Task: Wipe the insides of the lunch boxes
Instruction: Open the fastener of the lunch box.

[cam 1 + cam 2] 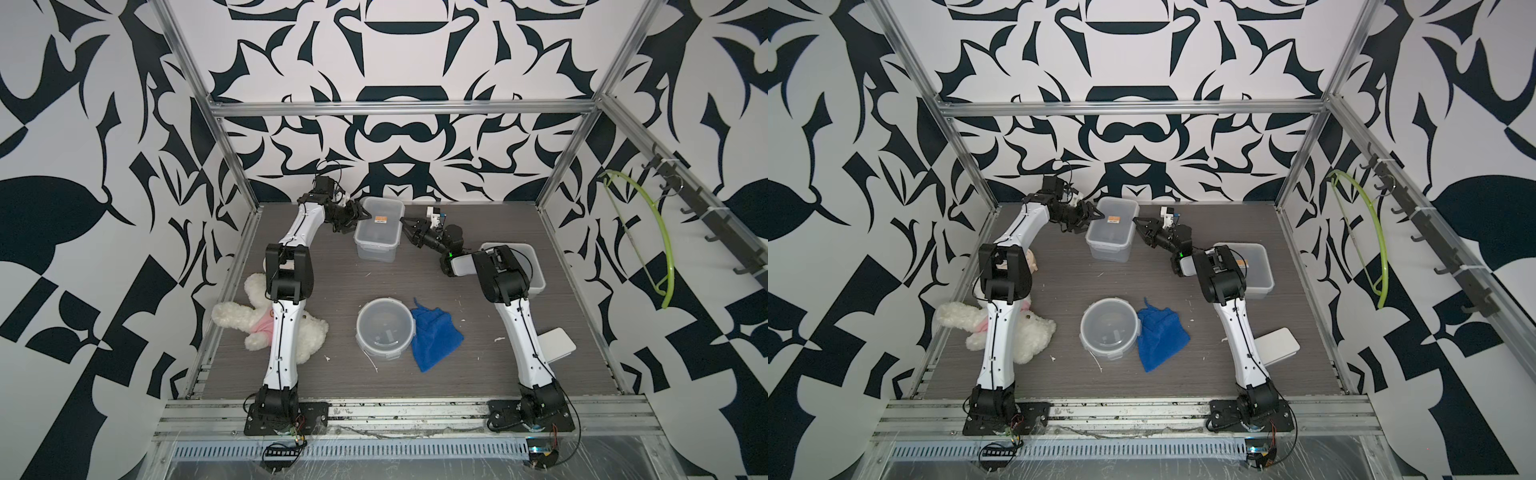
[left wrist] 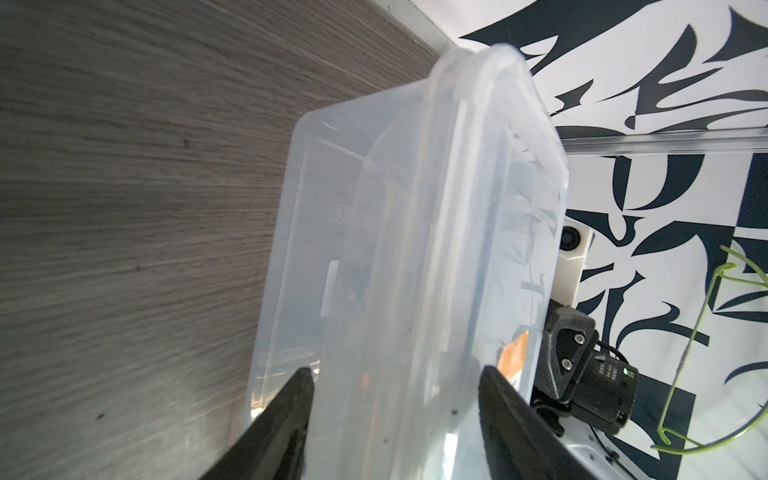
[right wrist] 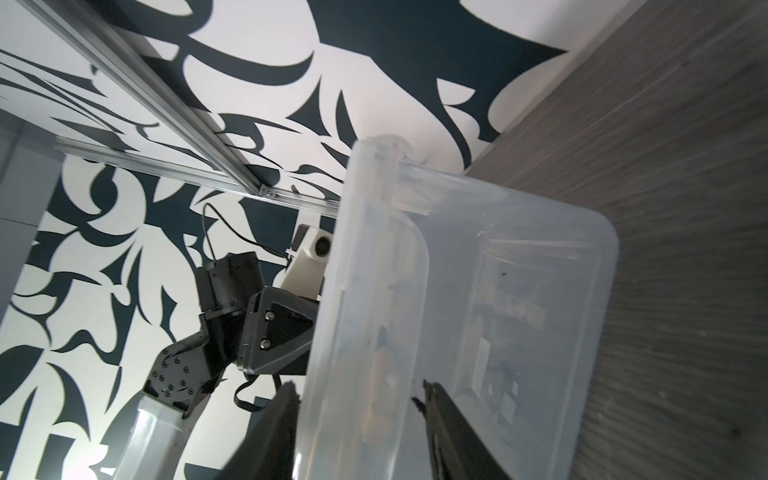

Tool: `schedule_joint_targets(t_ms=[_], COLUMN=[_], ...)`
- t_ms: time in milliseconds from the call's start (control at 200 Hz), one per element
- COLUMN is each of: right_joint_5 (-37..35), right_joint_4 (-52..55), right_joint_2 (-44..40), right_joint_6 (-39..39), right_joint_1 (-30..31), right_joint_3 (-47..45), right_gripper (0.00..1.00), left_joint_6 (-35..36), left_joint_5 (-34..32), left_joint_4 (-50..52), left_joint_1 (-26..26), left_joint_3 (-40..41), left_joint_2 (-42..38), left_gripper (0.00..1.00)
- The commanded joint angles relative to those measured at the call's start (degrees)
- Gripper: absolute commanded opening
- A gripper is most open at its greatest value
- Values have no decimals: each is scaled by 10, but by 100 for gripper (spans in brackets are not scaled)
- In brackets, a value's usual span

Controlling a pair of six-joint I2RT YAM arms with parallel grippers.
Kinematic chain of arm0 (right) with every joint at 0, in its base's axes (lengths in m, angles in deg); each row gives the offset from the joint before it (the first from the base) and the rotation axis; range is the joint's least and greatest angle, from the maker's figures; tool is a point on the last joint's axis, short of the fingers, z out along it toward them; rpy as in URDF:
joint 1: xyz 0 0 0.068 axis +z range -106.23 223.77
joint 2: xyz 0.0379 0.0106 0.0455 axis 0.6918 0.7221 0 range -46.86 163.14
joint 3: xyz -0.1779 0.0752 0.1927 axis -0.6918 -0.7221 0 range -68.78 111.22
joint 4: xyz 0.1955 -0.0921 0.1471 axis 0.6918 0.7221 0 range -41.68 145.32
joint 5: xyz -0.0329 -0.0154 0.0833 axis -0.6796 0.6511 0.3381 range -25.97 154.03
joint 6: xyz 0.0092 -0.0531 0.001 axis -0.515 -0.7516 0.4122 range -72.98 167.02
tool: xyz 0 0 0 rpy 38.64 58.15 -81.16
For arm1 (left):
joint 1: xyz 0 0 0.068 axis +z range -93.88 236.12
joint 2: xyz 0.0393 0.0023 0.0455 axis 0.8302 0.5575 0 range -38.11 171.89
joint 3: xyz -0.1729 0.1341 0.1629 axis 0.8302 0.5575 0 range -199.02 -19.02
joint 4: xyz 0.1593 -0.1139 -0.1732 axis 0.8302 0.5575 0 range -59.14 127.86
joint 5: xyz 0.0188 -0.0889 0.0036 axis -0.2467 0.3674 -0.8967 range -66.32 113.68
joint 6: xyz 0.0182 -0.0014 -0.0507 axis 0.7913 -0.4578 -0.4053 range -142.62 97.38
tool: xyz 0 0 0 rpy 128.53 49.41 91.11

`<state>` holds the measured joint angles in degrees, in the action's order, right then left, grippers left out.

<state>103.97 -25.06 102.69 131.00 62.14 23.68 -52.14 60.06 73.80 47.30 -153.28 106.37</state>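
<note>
The rectangular lunch box (image 1: 379, 232) stands at the back of the table with its lid on and an orange sticker on top. My left gripper (image 1: 360, 222) is at its left side, and in the left wrist view this gripper (image 2: 397, 372) is open with the box (image 2: 415, 249) between its fingers. My right gripper (image 1: 405, 229) is at the box's right side. In the right wrist view it (image 3: 359, 386) is open astride the lid's rim (image 3: 374, 291). The round lunch box (image 1: 384, 328) sits uncovered at the front centre. The square lunch box (image 1: 538, 270) is half hidden behind my right arm.
A blue cloth (image 1: 434, 336) lies crumpled against the round box's right side. A white plush toy (image 1: 257, 320) lies under my left arm. A flat white lid (image 1: 557, 340) rests near the table's right edge. Aluminium frame posts (image 1: 232, 166) stand at the back corners.
</note>
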Motion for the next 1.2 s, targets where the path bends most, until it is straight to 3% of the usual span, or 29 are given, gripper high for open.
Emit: schedule_joint_targets(t_ms=[0,265,605,650,745,815,985,1195], right_joint_5=[-6,-18,11,14,5,-32,-147,-280], right_joint_4=[-72,-34,242,290,444,583,810,985], right_joint_2=[-1,1,-139,-155,-199,-232,-286,-305], right_joint_6=[34,35,-168,-188,-275,-354,-462,-521], right_joint_1=[18,27,27,27,27,27,27,26], right_joint_3=[30,27,-41,-36,-21,-5,43,120], right_gripper=[37,6,0,8,53,66,65,43], left_joint_6=[6,6,4,0,-18,-31,-60,-117], left_joint_5=[-45,-44,-29,-19,-4,6,33,64], left_joint_4=[61,61,57,50,19,-9,-52,-120], left_joint_1=[-21,-27,-27,-27,-30,-37,-60,-95], left_joint_3=[4,0,6,12,38,60,75,81], left_joint_2=[54,64,44,35,8,-12,-27,-30], left_gripper=[64,63,63,63,63,64,64,65])
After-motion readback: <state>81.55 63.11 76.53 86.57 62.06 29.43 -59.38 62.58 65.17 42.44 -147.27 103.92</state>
